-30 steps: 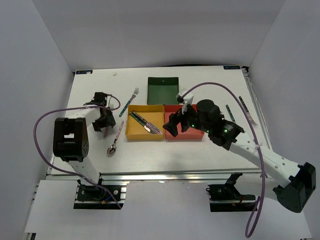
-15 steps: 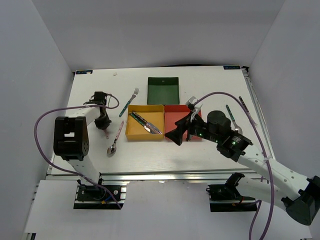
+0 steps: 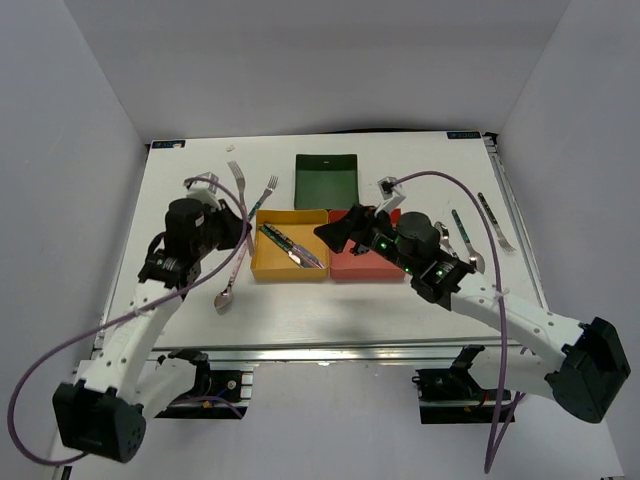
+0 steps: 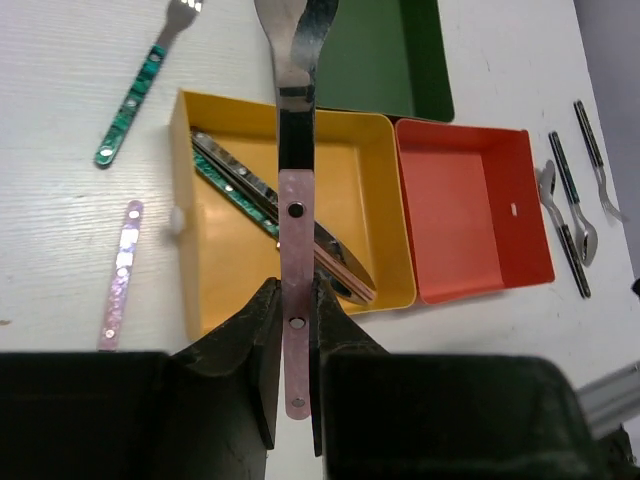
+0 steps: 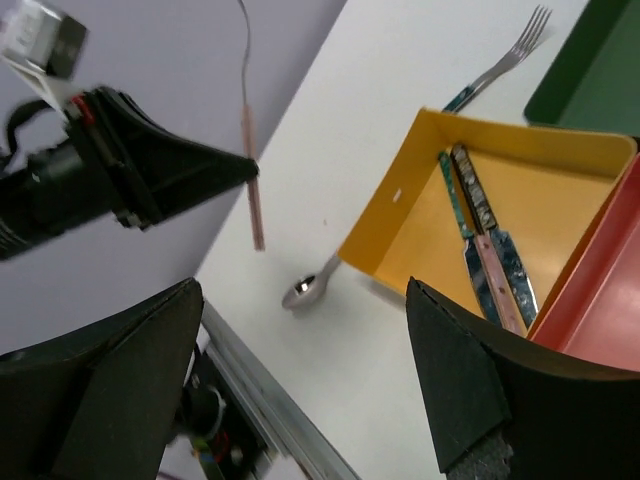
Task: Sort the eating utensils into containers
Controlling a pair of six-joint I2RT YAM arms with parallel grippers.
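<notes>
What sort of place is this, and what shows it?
Probably a robotics lab bench: two black-and-white robot arms bolted to a white table, plain grey screens around it, three shallow square trays set out.

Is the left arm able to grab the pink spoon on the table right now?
Probably not yet. The left gripper is shut on a pink-handled fork, so its jaws are full. The pink spoon lies uncovered beside the yellow tray, so once the fork is dropped it looks reachable.
</notes>
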